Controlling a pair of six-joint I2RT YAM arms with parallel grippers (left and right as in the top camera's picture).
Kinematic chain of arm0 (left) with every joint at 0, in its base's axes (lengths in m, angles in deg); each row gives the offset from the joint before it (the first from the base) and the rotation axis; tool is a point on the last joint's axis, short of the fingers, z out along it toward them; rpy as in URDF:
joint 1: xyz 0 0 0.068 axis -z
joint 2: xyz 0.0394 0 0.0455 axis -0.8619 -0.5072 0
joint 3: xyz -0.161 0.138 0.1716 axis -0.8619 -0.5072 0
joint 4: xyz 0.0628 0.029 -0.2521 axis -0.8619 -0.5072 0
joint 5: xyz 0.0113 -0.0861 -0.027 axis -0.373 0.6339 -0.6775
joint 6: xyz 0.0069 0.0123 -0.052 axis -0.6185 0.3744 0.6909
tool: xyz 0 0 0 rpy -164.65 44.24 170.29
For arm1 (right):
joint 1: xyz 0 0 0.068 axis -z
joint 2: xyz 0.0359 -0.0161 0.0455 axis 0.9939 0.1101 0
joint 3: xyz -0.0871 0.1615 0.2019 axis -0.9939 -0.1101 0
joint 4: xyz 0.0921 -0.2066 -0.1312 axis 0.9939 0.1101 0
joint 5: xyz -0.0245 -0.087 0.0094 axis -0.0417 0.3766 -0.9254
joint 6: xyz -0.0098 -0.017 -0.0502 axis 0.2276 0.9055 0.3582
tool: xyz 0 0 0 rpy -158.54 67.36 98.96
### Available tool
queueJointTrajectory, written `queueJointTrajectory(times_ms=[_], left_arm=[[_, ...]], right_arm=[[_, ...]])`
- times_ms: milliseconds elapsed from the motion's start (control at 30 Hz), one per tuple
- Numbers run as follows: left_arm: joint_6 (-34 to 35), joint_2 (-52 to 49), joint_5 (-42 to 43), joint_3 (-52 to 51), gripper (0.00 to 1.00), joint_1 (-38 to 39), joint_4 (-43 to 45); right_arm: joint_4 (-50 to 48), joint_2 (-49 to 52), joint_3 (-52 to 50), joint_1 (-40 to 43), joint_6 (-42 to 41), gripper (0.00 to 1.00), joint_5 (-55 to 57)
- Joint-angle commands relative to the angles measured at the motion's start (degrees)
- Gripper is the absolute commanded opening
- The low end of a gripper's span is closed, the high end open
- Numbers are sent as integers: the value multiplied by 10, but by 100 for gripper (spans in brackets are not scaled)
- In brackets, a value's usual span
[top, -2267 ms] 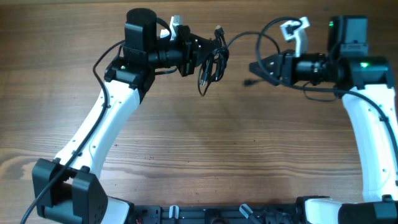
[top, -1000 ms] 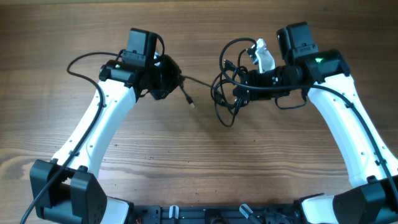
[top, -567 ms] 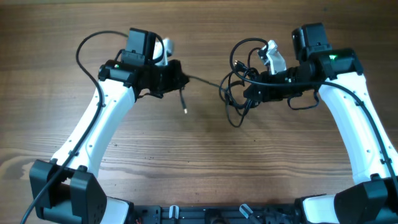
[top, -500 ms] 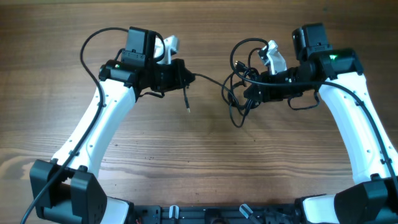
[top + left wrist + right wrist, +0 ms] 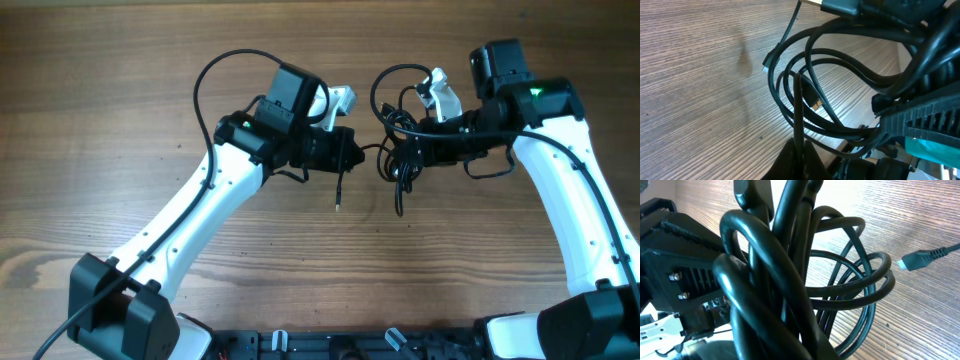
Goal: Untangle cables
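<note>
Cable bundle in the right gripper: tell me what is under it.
Only wooden table shows under the cable bundle, through its loops in the right wrist view. The right gripper is shut on it. The spot behind the thickest coils is covered.

I'm looking straight down from overhead, well back, over the whole table (image 5: 120, 60); left wrist camera is nosing low and close at the cables (image 5: 797, 110); right wrist is crowding that same coil, even nearer, from the opposite side
</note>
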Motion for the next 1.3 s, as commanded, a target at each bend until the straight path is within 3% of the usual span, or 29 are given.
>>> queueJointTrajectory(times_ms=[0, 167, 733, 833, 867, 1067, 1167, 1233, 1267], left_arm=[[-13, 2, -26, -2, 9, 9, 0], [-13, 2, -39, -2, 17, 9, 0], [-12, 2, -57, -2, 23, 9, 13], [23, 2, -84, -2, 22, 9, 14], [33, 2, -93, -2, 22, 9, 15], [175, 2, -203, -2, 28, 9, 9], [263, 2, -286, -2, 34, 5, -34], [273, 2, -300, -2, 38, -3, -47], [273, 2, -300, -2, 46, -10, -52]], right_arm=[[-2, -8, 7, 3, 12, 5, -13], [0, -8, 7, 3, 12, 5, -13], [-3, -8, 7, 0, 6, 5, -34], [-15, -8, 7, -12, -9, 5, -34], [-24, -8, 7, -20, -21, 5, -29], [-95, -6, 6, -90, -272, 4, 164], [-110, -2, 6, -115, -330, 4, 239], [-111, 5, 6, -125, -349, 5, 265], [-116, 14, 6, -130, -349, 5, 266]])
